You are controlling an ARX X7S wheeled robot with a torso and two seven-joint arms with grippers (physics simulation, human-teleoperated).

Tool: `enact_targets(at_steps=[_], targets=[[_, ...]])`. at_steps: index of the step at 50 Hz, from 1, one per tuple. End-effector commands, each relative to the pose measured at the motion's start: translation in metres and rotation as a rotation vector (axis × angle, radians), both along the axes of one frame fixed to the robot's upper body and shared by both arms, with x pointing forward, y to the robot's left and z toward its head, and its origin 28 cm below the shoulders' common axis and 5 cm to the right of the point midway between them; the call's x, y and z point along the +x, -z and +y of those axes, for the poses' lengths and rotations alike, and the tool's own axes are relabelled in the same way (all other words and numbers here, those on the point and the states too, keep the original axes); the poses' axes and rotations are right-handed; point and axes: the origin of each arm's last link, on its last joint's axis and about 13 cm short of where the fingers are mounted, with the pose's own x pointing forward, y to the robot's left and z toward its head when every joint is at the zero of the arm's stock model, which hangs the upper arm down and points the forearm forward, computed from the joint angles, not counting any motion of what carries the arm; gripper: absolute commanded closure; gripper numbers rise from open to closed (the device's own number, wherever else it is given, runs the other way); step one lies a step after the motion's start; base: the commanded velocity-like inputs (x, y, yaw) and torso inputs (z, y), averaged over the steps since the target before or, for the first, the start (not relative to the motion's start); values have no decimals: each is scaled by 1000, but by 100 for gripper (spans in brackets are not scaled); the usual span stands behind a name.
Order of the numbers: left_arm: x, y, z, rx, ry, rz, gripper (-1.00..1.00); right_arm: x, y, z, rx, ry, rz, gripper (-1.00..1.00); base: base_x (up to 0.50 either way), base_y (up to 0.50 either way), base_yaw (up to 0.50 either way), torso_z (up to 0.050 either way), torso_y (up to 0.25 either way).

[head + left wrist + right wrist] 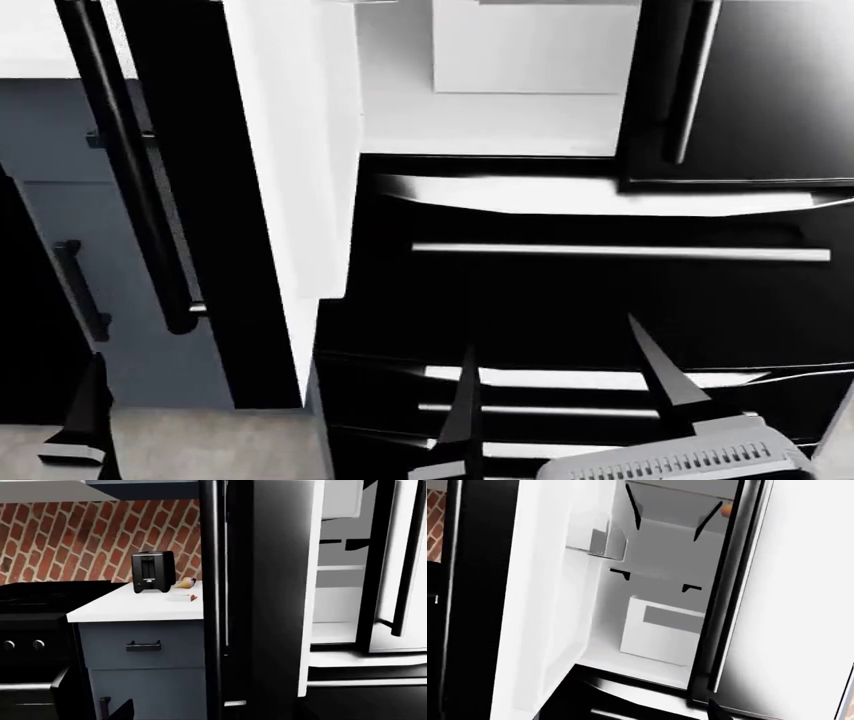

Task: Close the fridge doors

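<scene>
- Standing ajar at the left of the head view, the left fridge door [200, 200] shows its glossy black face and long bar handle [127, 170] to the robot, with its white inner lining [300, 180] edge-on. Judging by that angle, it needs a push on the black outer face to swing shut.
- Beside it sits a grey-blue cabinet [143, 680]. In the left wrist view its white counter [133, 607] carries a black toaster [153, 571] against a brick wall [80, 535], all well clear of the door's sweep.
- The left gripper [83, 425] hangs low at the head view's bottom-left corner, near the cabinet front and apart from the door. Only one dark finger shows, so I cannot tell how its jaws stand.
- Between the doors the white fridge interior [660, 630] lies exposed, above the black drawers [587, 300] with silver handles.
- The right gripper [567, 385] is held low before the drawers with its two pointed fingers spread apart, gripping nothing. It looks poised, not yet pushing.
- The right fridge door [774, 90] is also open, its black face and handle [687, 80] at the head view's upper right, touched by neither arm.
</scene>
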Motion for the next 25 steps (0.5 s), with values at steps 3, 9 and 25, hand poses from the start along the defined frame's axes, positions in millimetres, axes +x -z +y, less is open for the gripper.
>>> enact_targets(at_steps=[3, 9, 25], targets=[[2, -3, 2, 4, -27, -10, -100, 2, -4, -3, -10, 30, -20, -100, -32, 500, 0, 0, 0], [2, -3, 2, 5, -29, -10, -100, 1, -4, -3, -6, 28, -19, -100, -31, 500, 0, 0, 0], [3, -2, 1, 3, -28, -10, -100, 2, -4, -4, -11, 28, -16, -100, -30, 500, 0, 0, 0]])
